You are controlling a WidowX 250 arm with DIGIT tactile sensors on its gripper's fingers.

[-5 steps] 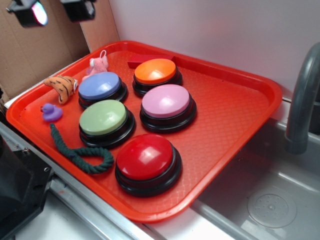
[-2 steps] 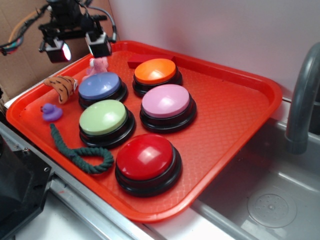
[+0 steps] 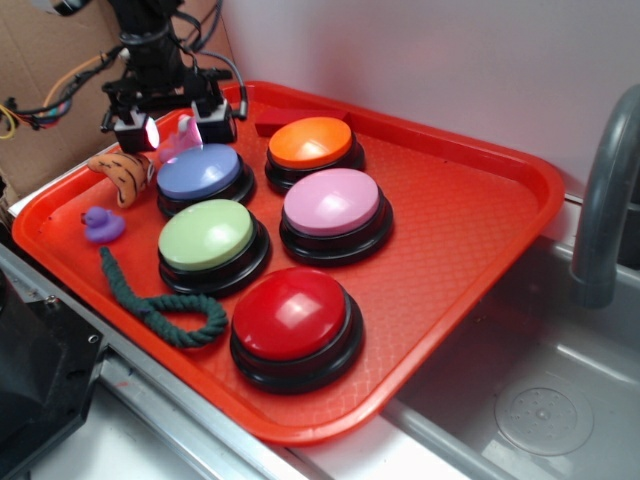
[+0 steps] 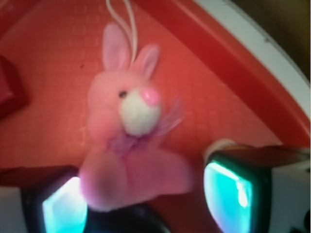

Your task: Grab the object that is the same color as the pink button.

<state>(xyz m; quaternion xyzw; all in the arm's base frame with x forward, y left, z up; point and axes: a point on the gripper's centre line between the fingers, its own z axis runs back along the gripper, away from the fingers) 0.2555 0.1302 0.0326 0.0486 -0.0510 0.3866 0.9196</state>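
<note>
Exterior view: Red tray [image 3: 480, 215] lying tilted across the scene, with a grey sink basin to the right and near side and a grey faucet [image 3: 606, 200] at the right edge. On the tray, five dome buttons on black bases: orange button [image 3: 311, 142] at the far side, pink button [image 3: 332, 201] just nearer than it, red button [image 3: 291, 313] nearest of all, blue button [image 3: 199, 171] to the left of the orange one, green button [image 3: 207, 234] near side of the blue. Purple duck [image 3: 101, 224] and orange striped tiger plush [image 3: 122, 172] at the left side of the tray, green rope [image 3: 158, 305] curled along the near left rim. Dark red block [image 3: 272, 126] by the far rim, left of the orange button. End effector [image 3: 171, 127] lowered over the tray's far left corner, fingers apart, one either side of the pink plush bunny [image 3: 180, 141]. Bunny just beyond the blue button's far edge, mostly visible between the fingers.

Wrist view: Pink plush bunny [image 4: 131, 145] lying on the red tray floor, ears pointing away, white muzzle and pink nose turned upward, thin white loop string [image 4: 122, 22] running off from between the ears. Tray rim [image 4: 228, 63] slanting across the right side. Two fingertips [image 4: 233, 189] at the bottom left and right corners, glowing teal, spread wide with the bunny's lower body between them. Left fingertip close against the plush; whether touching, cannot tell. Right fingertip just clear of it. Released, nothing clamped.
</note>
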